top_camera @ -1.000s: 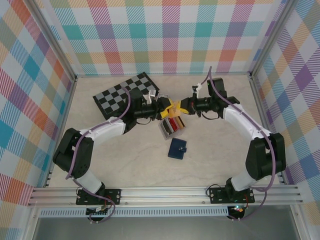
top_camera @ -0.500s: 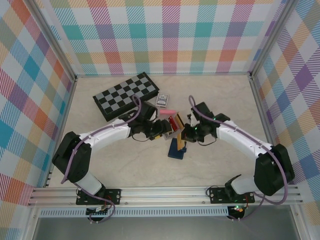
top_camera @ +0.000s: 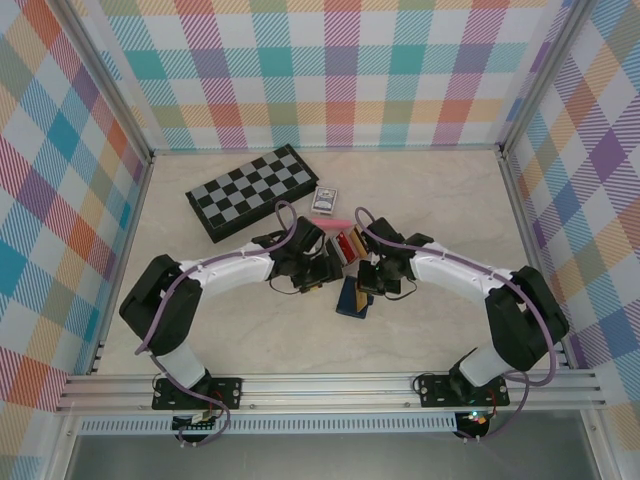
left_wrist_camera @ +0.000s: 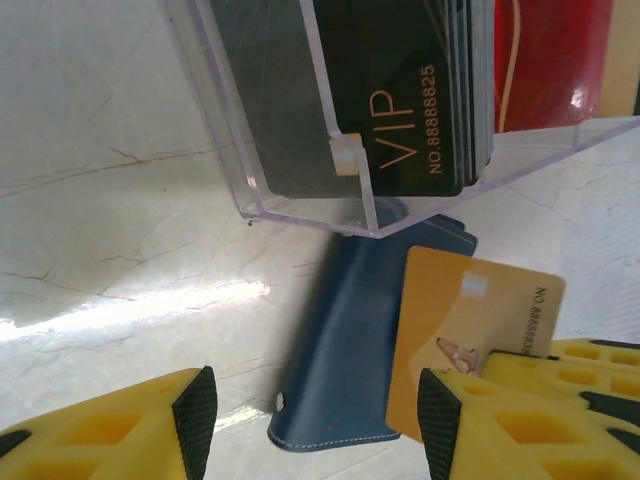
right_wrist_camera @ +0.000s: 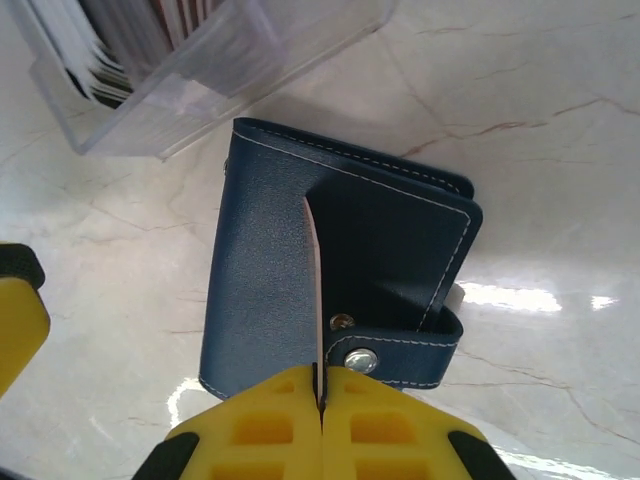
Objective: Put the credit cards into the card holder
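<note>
One yellow card [left_wrist_camera: 470, 330] is now brought down over the card holder [right_wrist_camera: 270, 260].
Clamped by right gripper [right_wrist_camera: 322, 400]; left gripper [left_wrist_camera: 317, 405] held open, empty.

Left arm [top_camera: 225, 268] and right arm [top_camera: 455, 268] bend inward (wrists close), left jaws apart, right jaws shut.

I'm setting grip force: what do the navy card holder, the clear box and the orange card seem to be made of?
The card holder looks like leather or faux leather with a soft sheen, pale stitching along its edges and a metal snap. The clear box seems to be rigid glossy plastic, probably acrylic, since cards show through its walls. The orange card looks like thin, stiff, smooth plastic with a printed number.
</note>
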You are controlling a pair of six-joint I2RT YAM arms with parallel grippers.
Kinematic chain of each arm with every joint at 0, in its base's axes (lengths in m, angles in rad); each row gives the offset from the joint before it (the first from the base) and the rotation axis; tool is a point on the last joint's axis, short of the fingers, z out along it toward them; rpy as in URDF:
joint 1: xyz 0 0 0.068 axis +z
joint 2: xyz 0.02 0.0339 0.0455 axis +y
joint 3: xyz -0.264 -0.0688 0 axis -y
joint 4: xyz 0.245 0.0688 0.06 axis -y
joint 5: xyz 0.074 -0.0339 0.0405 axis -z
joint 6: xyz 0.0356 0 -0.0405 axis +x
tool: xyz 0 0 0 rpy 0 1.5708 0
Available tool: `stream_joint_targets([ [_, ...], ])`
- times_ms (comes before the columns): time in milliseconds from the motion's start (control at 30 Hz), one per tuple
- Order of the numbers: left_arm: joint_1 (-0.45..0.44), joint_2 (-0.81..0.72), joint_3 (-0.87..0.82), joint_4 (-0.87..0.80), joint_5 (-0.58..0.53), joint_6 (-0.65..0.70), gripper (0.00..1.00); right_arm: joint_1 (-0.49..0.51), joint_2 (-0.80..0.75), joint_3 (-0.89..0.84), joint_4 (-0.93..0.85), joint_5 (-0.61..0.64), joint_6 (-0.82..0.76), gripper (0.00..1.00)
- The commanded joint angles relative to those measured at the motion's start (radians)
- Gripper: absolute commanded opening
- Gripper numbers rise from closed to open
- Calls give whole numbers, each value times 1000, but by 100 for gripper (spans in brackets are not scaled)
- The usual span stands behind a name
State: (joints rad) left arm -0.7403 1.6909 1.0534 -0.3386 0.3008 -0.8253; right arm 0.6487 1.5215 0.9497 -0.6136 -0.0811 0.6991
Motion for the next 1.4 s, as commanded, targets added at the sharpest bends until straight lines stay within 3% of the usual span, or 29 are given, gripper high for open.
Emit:
stream_joint_targets([
  [0, -27, 28, 19, -5, -2, -5, 57, -1, -29, 10, -88, 88, 14, 5],
  [567, -84, 156, 141, -43, -1, 45, 59, -55, -122, -62, -166, 130, 58, 7],
  [833, -103, 250, 249, -97, -1, 107, 62, -101, -133, -121, -47, 29, 93, 7],
  [1000, -121, 294, 290, -127, -8, 138, 59, -127, -131, -137, -2, 8, 118, 7],
  [1367, -149, 247, 212, -49, 35, 85, 57, -162, -164, -166, 118, -136, 33, 7],
])
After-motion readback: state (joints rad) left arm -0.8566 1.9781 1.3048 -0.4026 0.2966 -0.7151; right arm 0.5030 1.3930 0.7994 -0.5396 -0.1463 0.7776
